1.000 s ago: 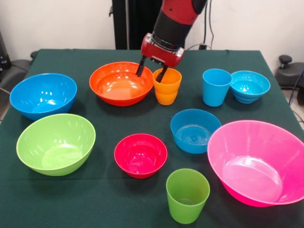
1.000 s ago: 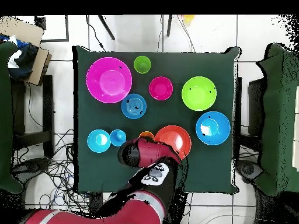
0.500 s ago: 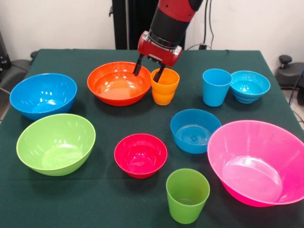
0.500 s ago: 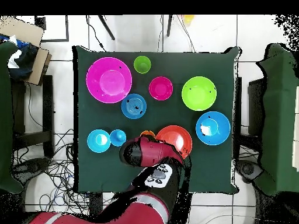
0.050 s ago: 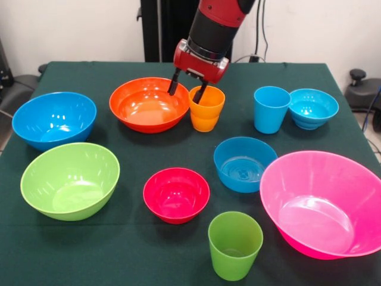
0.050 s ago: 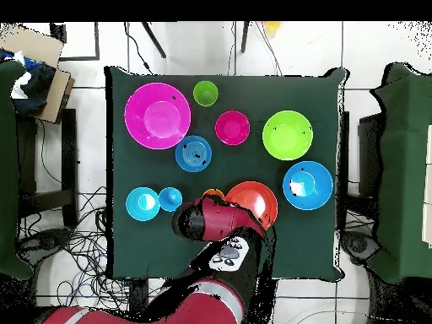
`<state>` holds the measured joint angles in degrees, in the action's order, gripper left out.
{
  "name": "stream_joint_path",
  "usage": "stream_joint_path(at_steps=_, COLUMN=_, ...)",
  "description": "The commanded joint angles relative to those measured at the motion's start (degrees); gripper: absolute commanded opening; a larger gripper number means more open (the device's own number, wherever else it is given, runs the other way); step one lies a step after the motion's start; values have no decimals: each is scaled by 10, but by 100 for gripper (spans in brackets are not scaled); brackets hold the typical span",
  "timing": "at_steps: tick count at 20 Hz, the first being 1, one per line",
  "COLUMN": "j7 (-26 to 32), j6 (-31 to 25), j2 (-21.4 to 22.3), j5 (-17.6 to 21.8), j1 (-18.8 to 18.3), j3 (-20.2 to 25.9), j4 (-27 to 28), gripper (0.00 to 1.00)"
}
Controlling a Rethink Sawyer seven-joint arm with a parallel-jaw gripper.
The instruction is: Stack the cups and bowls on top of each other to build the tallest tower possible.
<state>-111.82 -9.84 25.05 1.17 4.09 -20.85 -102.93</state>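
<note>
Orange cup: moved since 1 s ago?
Yes. In the front view the orange cup has shifted slightly left and up, toward the orange bowl and away from the light blue cup, with the gripper straddling its rim.

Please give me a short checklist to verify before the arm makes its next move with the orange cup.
1. Fingers straddle the rim of the orange cup, one inside, one outside: ok.
2. Grip closed firmly on the rim: not ok, the gripper is open.
3. Orange cup upright on the table: ok.
4. Space on the orange bowl side: not ok, the cup stands right beside it and the outer finger is over the inside of the bowl.
5. Nothing stacked yet, every bowl and cup empty: ok.
6. Light blue cup and small turquoise bowl apart from the orange cup: ok.
</note>
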Motion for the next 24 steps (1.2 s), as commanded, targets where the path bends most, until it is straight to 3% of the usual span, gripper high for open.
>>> stream_joint_path(at_steps=1, j7=-44, j6=-41, j2=-3, j5=7, j1=-2, j3=72, j4=7, gripper=100)
stream_joint_path(at_steps=4, j7=-45, j6=-41, j2=-2, j5=7, j1=-2, j3=72, j4=7, gripper=100)
stream_joint_path(at_steps=5, j7=-45, j6=-41, j2=-2, j5=7, j1=-2, j3=72, j4=7, gripper=0)
stream_joint_path(at_steps=24, j7=-37, j6=-49, j2=8, j5=12, j1=-7, j3=77, j4=1, gripper=0)
